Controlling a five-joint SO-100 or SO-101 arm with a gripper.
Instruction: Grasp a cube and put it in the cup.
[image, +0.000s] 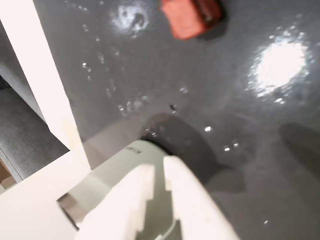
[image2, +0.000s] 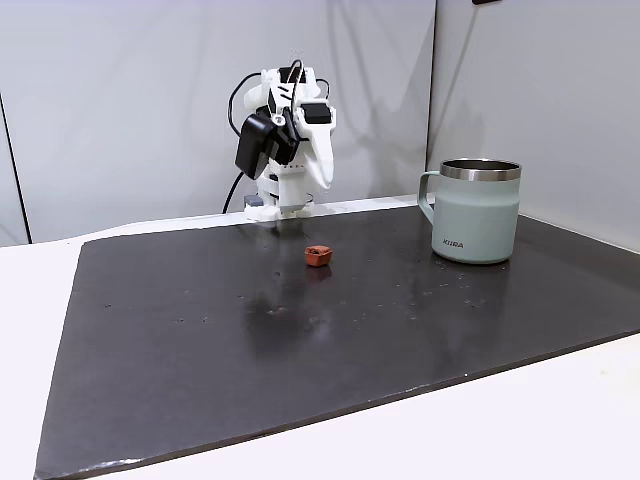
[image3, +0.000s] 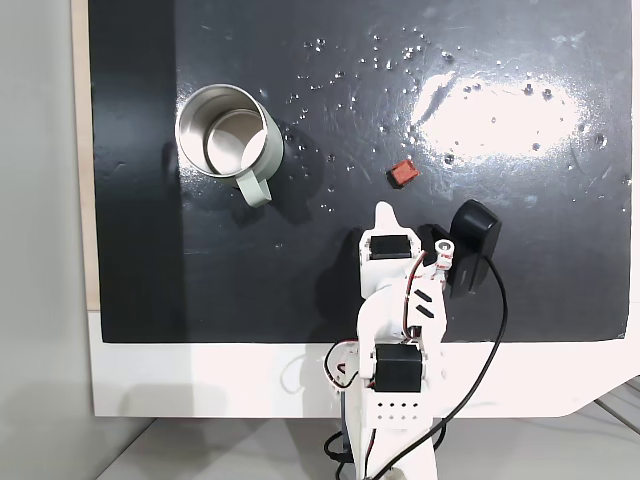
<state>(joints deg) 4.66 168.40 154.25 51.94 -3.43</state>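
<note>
The cube (image2: 318, 256) is a small rust-red block lying on the black mat, in front of the arm and clear of it. In the top-down fixed view the cube (image3: 403, 172) sits just beyond and right of my gripper (image3: 384, 211). The wrist view has the cube (image: 192, 17) blurred at the top edge. The cup (image2: 475, 212) is a pale grey-green mug with a steel rim, standing upright to the right. From above, the cup (image3: 222, 132) looks empty. My gripper (image2: 320, 182) is folded near the base, fingers together on nothing. Behind my gripper (image: 161, 169) shows part of the cup (image: 125, 165).
A black mat (image2: 200, 320) covers most of the white table (image2: 560, 430). Bright lamp glare and small specks mark the mat (image3: 560, 250). The arm's base and cables (image3: 400, 400) sit at the table's near edge in the top-down view.
</note>
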